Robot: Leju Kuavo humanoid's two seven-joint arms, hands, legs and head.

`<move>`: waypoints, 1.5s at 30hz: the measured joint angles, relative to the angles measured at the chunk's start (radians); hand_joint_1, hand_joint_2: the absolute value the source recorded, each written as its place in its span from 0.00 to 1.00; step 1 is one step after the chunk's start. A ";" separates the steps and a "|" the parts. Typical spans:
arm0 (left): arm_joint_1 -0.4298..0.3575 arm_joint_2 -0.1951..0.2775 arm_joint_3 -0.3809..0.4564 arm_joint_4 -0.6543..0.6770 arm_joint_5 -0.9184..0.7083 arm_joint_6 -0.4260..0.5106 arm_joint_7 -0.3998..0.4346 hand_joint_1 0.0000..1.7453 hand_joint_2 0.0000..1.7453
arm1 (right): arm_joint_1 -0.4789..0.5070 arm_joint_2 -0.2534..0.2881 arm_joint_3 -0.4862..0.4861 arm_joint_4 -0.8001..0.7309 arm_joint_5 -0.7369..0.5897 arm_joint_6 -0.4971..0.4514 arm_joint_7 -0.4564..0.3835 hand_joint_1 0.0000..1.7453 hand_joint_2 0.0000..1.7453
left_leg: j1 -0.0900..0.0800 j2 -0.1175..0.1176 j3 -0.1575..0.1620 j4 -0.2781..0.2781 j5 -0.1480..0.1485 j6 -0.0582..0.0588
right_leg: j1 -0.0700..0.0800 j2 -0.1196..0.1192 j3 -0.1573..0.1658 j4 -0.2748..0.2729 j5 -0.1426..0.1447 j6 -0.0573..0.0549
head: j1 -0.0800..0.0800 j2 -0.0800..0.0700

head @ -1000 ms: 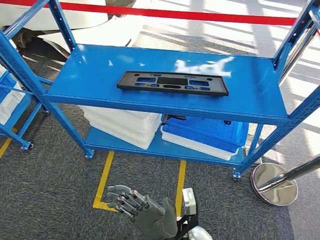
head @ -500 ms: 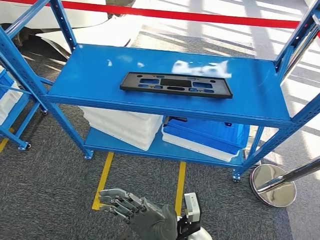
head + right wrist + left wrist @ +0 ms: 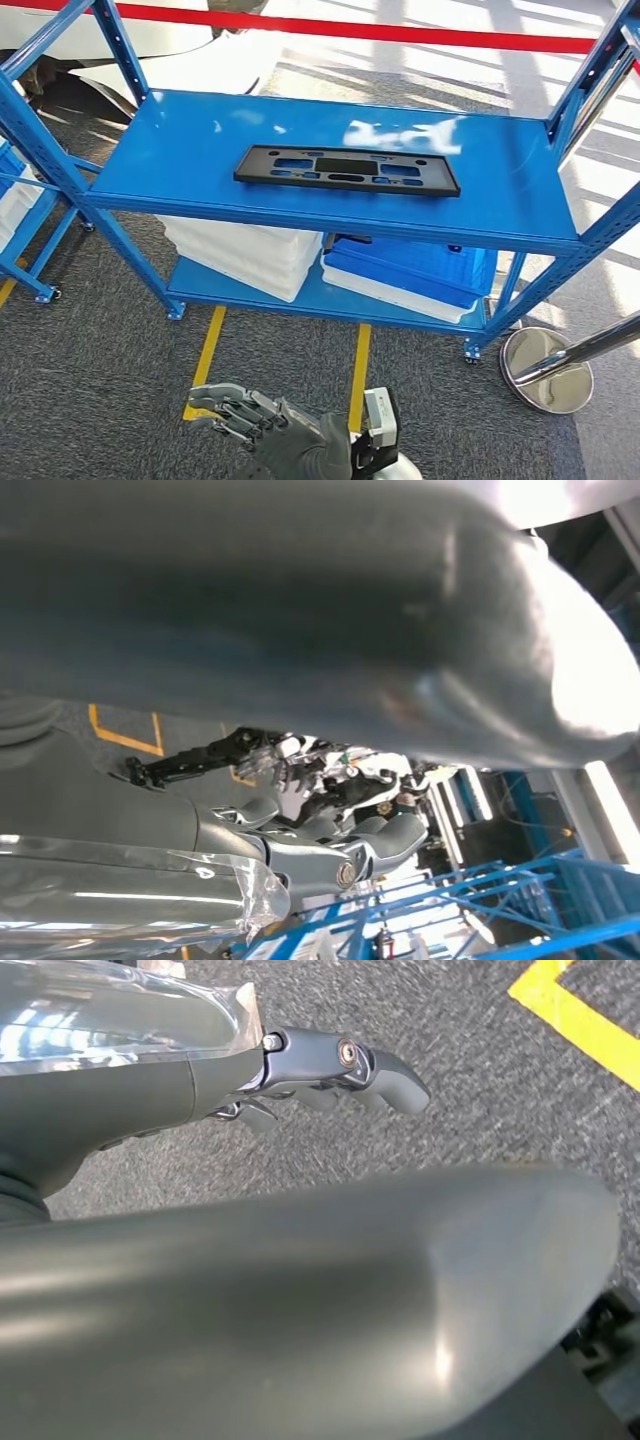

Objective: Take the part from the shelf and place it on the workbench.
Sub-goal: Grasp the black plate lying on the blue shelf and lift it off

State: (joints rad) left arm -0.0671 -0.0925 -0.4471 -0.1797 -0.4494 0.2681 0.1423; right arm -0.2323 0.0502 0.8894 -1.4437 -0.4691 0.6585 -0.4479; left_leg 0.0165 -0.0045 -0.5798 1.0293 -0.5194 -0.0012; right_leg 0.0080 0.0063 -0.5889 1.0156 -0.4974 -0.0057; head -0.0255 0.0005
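Lies flat mid-shelf (image 3: 189,150), black part (image 3: 346,169); left hand (image 3: 260,428) low, fingers spread, empty; right hand (image 3: 332,855) state unclear.

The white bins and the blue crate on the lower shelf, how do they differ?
The white bins sit on the left side of the lower shelf; the blue crate sits on the right. The white bins are plain white and look stacked, while the blue crate is blue above a white base. Both lie beneath the top shelf board that carries the black part.

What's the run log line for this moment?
part: flat on shelf upper deck | left hand: low over floor, empty | task: pick not begun
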 joint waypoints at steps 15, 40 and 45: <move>0.002 0.000 0.019 0.003 0.000 0.000 -0.005 0.00 0.00 | -0.010 0.000 0.012 -0.001 -0.007 0.004 0.002 0.00 0.00 | 0.000 -0.002 -0.017 0.013 0.009 0.003 | -0.005 0.001 0.029 0.002 -0.029 0.012 | 0.000 0.000; 0.007 -0.002 0.023 0.005 -0.001 -0.001 -0.011 0.00 0.00 | -0.014 0.001 0.023 0.006 -0.016 0.007 0.002 0.00 0.00 | 0.003 0.000 -0.109 0.201 -0.045 -0.019 | -0.002 0.002 0.032 -0.009 -0.018 -0.021 | -0.003 0.000; 0.006 -0.002 0.023 0.006 -0.001 -0.003 -0.013 0.00 0.00 | -0.016 0.000 0.024 0.007 -0.017 0.007 0.002 0.00 0.00 | -0.003 -0.002 -0.035 0.023 0.025 -0.002 | 0.002 0.002 0.053 -0.002 -0.045 0.001 | -0.001 0.000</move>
State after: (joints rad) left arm -0.0616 -0.0941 -0.4244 -0.1733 -0.4499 0.2653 0.1291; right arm -0.2481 0.0504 0.9132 -1.4363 -0.4860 0.6660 -0.4456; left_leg 0.0134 -0.0065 -0.6145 1.0526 -0.4947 -0.0029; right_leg 0.0101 0.0085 -0.5360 1.0139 -0.5422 -0.0046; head -0.0263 0.0005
